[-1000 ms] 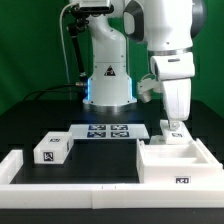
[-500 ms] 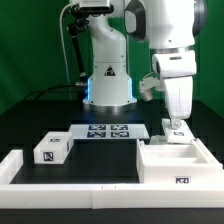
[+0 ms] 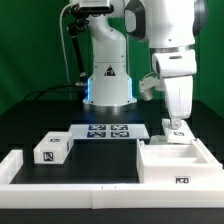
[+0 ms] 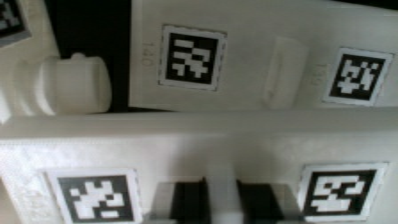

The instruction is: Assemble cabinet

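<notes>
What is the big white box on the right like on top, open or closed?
Open. In the exterior view the cabinet shows a hollow between raised walls, with no cover over it.

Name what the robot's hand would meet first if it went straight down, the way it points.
Most likely the cabinet, directly beneath the hand; the gap between them is unclear.

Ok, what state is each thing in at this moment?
cabinet: resting on the table, open side up.
small tagged block: loose on the table, apart from the cabinet.
gripper: low at the cabinet's back edge; open or shut unclear.
marker board: flat on the table.
</notes>
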Available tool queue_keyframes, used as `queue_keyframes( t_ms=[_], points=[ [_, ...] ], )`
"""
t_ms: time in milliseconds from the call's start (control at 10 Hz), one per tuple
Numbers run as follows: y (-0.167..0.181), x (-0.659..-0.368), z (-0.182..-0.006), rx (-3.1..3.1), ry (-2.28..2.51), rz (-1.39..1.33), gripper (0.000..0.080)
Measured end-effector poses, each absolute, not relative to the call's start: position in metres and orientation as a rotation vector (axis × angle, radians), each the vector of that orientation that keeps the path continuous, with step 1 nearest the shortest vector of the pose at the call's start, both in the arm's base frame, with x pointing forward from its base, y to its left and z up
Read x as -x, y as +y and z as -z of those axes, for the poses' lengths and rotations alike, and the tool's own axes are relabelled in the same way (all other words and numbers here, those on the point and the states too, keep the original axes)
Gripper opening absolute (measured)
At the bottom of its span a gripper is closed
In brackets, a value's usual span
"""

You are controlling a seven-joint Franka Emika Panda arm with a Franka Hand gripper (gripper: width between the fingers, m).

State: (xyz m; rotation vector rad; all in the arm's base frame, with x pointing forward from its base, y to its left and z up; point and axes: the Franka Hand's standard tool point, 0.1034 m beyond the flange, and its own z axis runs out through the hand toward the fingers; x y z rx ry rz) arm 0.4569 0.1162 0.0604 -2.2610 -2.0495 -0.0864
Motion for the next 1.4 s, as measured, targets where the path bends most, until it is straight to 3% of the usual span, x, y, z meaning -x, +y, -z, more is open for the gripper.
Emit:
queue_keyframes(
  t_ms=[700, 1400],
  points=[
    [0.108, -0.468, -0.065, 2.271, -2.039, 0.072, 0.0068],
    [0.115, -0.484, -0.057, 2.278, -2.025, 0.138, 0.0069]
  ],
)
